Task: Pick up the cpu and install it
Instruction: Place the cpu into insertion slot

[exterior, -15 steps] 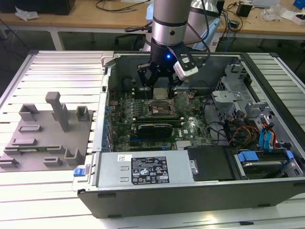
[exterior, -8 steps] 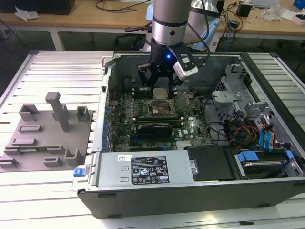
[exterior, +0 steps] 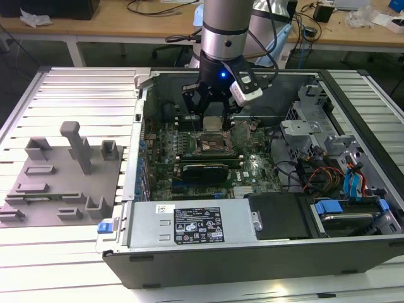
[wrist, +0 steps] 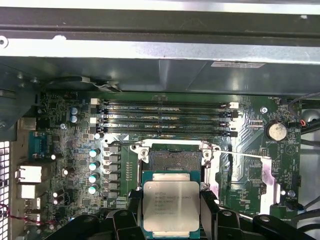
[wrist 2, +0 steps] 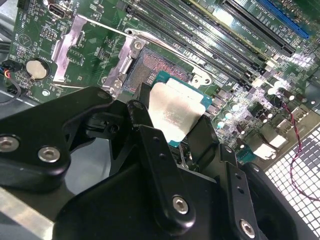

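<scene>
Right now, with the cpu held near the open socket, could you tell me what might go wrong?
The gripper holds the cpu by its edges close to the open CPU socket, whose bare contacts show. If it comes down off-centre or tilted, those contacts could bend. The fingers flank the chip closely, so they might strike the socket's metal frame on the way down.

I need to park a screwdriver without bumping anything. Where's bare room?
The ribbed table is bare on the far and near sides of the grey fixture, beside the case. Inside the case is crowded: the gripper holds the cpu at the socket, with cables at the exterior view's right.
</scene>
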Robot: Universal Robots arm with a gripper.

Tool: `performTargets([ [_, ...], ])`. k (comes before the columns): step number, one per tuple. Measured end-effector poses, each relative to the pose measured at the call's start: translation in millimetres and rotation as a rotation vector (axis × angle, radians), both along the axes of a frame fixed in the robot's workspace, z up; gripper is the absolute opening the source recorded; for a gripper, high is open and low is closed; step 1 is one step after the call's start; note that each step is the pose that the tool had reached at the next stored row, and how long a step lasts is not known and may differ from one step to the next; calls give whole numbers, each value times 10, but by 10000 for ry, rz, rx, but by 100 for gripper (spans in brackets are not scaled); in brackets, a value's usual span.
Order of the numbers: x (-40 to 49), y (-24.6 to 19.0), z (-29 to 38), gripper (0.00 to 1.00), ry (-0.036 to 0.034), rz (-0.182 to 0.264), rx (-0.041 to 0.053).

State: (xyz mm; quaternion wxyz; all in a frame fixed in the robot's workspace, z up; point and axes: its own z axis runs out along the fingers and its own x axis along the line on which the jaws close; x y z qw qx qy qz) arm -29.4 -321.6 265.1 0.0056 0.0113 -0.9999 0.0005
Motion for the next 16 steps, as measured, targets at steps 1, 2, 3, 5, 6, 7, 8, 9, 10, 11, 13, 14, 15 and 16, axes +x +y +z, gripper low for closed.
performTargets([
  [1,0,0,0,55,0,-1,0],
  [2,0,0,0,55,-1,-39,0],
  [3,0,0,0,55,0,-205,0],
  [5,0,0,-1,55,0,-454,0],
  [6,0,0,-1,55,0,-637,0],
  [7,0,0,-2,55,0,-841,0],
  [8,0,0,-2,55,0,-1148,0],
  [9,0,0,-3,55,-1,-1352,1],
  [10,0,0,-3,55,0,-1607,1],
  [11,0,0,-4,55,0,-1883,0],
  [13,0,0,-5,55,0,-2384,-1],
  [14,0,0,-5,55,-1,-2505,0],
  [15,0,0,-6,55,0,-2651,0],
  [16,0,0,-6,55,0,-2810,0],
])
